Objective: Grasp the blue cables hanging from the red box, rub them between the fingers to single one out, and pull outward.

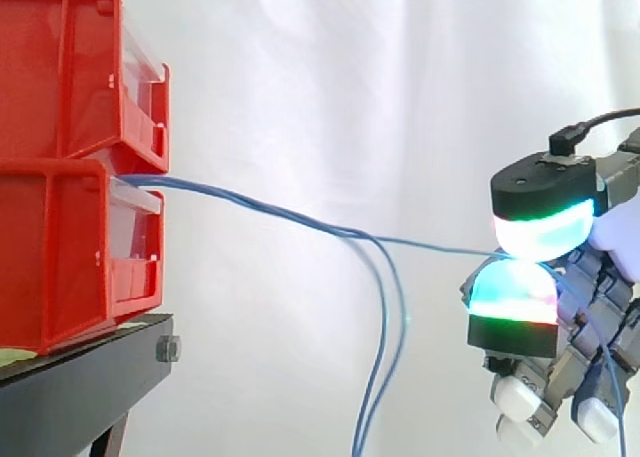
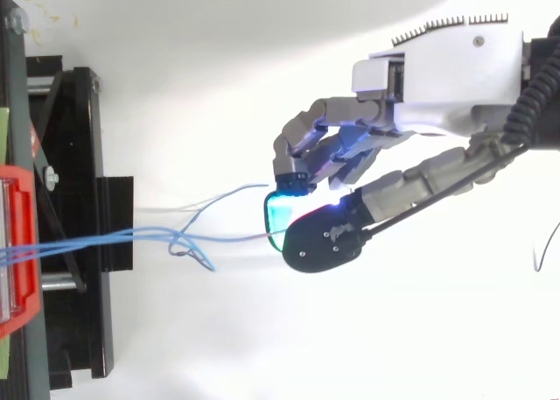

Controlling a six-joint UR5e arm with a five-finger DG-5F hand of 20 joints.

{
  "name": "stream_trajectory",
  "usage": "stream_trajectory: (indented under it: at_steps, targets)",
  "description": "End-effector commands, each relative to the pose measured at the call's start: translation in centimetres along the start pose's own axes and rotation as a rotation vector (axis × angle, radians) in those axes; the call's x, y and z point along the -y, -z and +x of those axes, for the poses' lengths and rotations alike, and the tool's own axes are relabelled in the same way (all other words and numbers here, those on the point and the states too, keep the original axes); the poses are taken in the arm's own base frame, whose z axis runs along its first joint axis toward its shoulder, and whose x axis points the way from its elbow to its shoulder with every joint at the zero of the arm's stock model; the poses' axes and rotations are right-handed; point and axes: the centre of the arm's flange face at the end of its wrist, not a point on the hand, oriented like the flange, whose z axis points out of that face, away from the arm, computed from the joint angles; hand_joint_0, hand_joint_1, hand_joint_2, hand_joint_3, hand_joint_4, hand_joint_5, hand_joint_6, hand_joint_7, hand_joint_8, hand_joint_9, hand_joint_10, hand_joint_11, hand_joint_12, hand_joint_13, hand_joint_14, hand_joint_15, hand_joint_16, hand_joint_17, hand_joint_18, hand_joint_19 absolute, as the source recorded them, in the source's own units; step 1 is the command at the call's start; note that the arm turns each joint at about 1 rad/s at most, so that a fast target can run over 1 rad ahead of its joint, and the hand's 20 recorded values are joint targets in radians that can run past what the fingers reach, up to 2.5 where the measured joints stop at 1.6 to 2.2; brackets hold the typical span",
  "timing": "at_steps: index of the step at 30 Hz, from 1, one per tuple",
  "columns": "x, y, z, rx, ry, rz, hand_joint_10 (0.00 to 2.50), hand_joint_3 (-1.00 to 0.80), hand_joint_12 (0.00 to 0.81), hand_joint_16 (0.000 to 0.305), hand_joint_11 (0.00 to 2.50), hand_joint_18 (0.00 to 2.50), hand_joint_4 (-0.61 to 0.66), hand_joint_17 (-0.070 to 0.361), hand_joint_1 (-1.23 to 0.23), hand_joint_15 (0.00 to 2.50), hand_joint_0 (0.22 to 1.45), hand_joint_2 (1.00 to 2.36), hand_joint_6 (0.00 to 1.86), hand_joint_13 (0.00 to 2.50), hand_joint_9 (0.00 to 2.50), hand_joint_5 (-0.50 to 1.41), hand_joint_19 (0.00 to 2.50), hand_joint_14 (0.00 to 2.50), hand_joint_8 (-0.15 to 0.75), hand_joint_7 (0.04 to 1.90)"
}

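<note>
Pulling level and straight away from the lower red bin (image 1: 60, 257) suits this step, since the robot hand (image 1: 545, 192) is clamped on one taut blue cable (image 1: 430, 243) between its glowing pads (image 1: 540, 232) while the other blue cables (image 1: 385, 357) droop free midway, clear of the pinch

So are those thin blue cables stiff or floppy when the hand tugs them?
Probably floppy: the loose blue cables sag steeply downward short of the hand. Likely light: one strand, pinched between glowing pads, runs almost level from the red bin. Being thin, it might slip.
</note>
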Motion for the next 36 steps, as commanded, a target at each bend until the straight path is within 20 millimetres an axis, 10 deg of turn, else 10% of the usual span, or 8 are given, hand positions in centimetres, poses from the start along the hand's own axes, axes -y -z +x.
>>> stream_trajectory:
  at_steps: [1,36]
  targets:
    - [0.0,0.2,-0.7,-0.004,-0.002,0.003,0.01,-0.03,0.354,0.049,0.27,0.45,0.20,0.110,-0.70,0.11,0.59,1.02,0.82,0.32,0.57,-0.15,0.44,0.01,0.295,1.12]
    - [-0.3,-0.9,-0.3,-0.072,-0.053,-0.213,0.01,-0.01,0.357,0.048,0.32,0.48,0.20,0.108,-0.69,0.14,0.60,1.02,0.83,0.39,0.61,-0.16,0.44,0.00,0.307,1.11]
